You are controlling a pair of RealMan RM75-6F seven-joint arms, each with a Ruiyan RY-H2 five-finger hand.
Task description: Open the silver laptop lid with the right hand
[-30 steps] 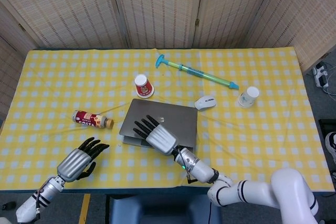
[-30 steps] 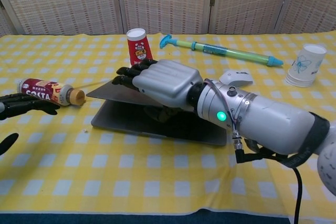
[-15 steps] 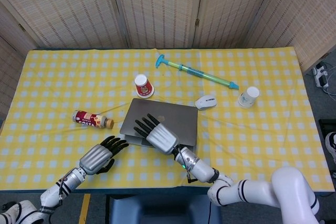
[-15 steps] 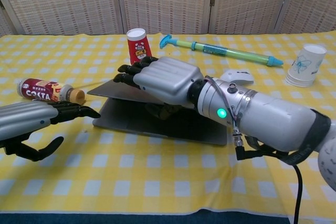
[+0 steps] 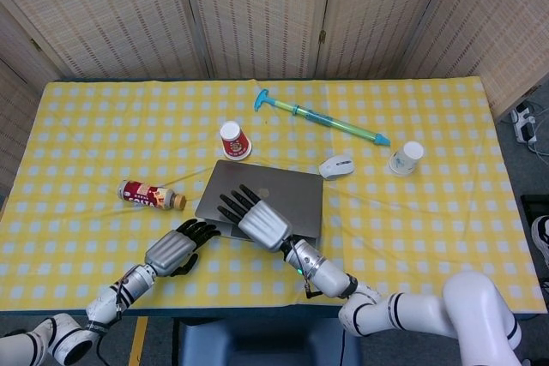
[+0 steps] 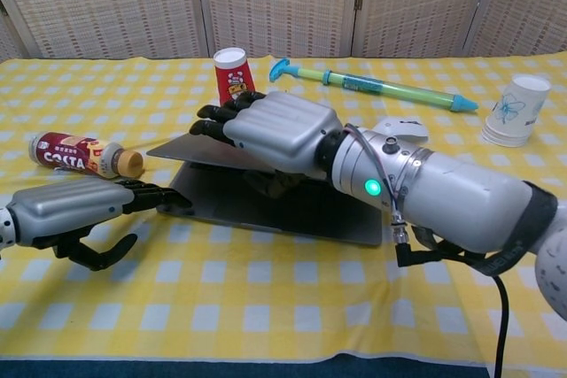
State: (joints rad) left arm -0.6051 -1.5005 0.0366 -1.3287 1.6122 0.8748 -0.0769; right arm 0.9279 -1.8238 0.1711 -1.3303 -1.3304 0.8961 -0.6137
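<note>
The silver laptop (image 5: 279, 192) lies in the middle of the yellow checked table, its lid (image 6: 188, 150) raised a little above the base (image 6: 257, 208). My right hand (image 5: 256, 222) grips the lid's front edge, fingers (image 6: 220, 118) spread flat on top and the thumb tucked underneath. In the chest view the right hand (image 6: 282, 135) covers most of the lid. My left hand (image 5: 175, 249) lies low on the table at the laptop's front left corner. The left hand (image 6: 78, 211) holds nothing, and its extended fingertips (image 6: 168, 199) reach the edge of the base.
A red paper cup (image 5: 233, 140) stands just behind the laptop. A Costa bottle (image 5: 151, 195) lies to its left. A white mouse (image 5: 335, 167), a white cup (image 5: 405, 158) and a long green-blue water squirter (image 5: 322, 117) sit behind and to the right.
My left hand has slid in from the left edge to the laptop's front left corner. The right hand has lifted the lid slightly higher.
</note>
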